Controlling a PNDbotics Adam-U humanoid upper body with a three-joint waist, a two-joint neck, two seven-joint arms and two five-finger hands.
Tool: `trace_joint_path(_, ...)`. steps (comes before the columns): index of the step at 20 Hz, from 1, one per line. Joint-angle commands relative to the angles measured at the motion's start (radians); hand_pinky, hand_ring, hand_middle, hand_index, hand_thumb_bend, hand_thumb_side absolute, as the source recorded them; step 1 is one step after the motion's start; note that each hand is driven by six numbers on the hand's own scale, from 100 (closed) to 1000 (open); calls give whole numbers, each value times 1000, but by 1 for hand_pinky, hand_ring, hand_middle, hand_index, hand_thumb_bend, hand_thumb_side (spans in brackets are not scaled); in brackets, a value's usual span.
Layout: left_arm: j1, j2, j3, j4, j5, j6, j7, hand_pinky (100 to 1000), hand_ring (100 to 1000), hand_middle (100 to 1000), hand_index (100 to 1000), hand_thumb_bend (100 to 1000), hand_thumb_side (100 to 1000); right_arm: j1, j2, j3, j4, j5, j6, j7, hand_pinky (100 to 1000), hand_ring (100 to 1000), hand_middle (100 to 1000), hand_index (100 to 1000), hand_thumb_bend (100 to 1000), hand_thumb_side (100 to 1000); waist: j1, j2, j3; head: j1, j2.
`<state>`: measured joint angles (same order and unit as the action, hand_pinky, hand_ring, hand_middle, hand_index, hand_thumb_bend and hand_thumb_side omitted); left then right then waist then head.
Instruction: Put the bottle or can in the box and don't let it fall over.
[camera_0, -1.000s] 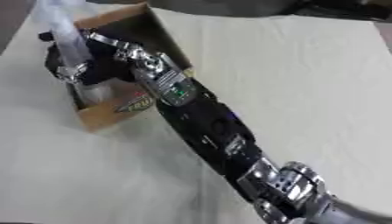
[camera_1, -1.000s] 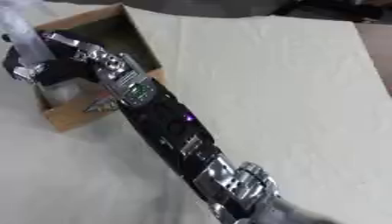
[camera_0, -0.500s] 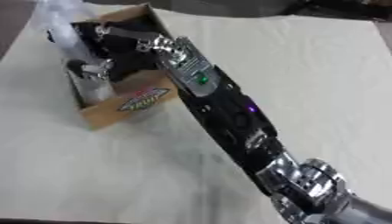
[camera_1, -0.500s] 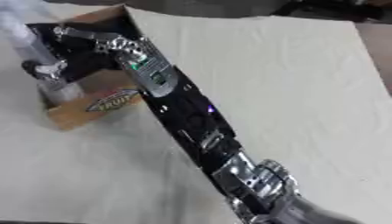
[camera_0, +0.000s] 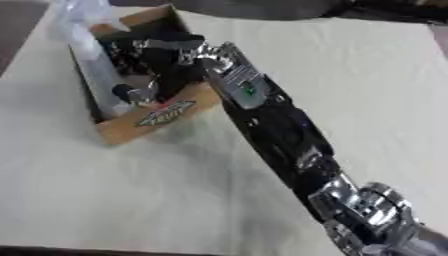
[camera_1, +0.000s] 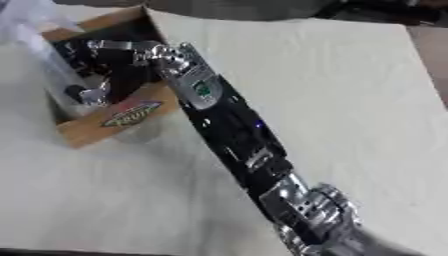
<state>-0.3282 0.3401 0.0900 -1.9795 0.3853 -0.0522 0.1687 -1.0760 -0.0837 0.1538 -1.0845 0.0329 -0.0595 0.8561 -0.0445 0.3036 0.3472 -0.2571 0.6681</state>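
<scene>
One hand (camera_0: 153, 55), the right, reaches from the near right corner of the table (camera_0: 350, 75) into the box (camera_0: 153, 120), which sits at the far left corner. A clear bottle (camera_0: 92, 65) stands inside along the box's left wall, leaning a little, its top above the rim. The dark hand lies just beside it in the box, but whether its fingers are curled, open or touching the bottle cannot be told against the dark interior. The left hand is out of sight. The bottle looks like thin clear plastic: probably light, smooth and somewhat slippery, apt to dent if squeezed and easy to tip, being tall and narrow. The safest hold appears to be round the mid-body, low enough to keep it upright.
</scene>
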Motion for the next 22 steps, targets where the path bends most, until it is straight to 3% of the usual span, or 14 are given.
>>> trace_joint_path(1,-4,31,9,-21,-3,0,1,1000,1000,925,889,383,849,-16,-17,-13,-30,-23,14,-27,1000,1000,1000,1000,100,568,11,-28,-2,5,3)
trace_joint_path(3,-2,32,9,-21,-4,0,0,1000,1000,924,889,385,843,-16,-22,-12,-39,-25,19,-52,1000,1000,1000,1000,100,553,12,-29,-5,7,4)
trace_joint_path(4,-1,32,9,-21,-5,1,0,1000,1000,924,889,389,838,-15,-24,-11,-41,-26,20,-58,1000,1000,1000,1000,100,463,13,-30,-6,8,4)
trace_joint_path(10,7,34,12,-21,-6,1,1,1000,1000,924,889,390,835,-10,-40,-13,-54,-51,25,-48,1000,1000,1000,1000,100,222,14,-34,-15,16,9)
trace_joint_path(22,33,46,21,-21,-16,1,11,1000,1000,925,890,391,833,38,-133,-24,-102,-111,36,-47,1000,1000,1000,1000,100,207,12,-55,-48,55,26)
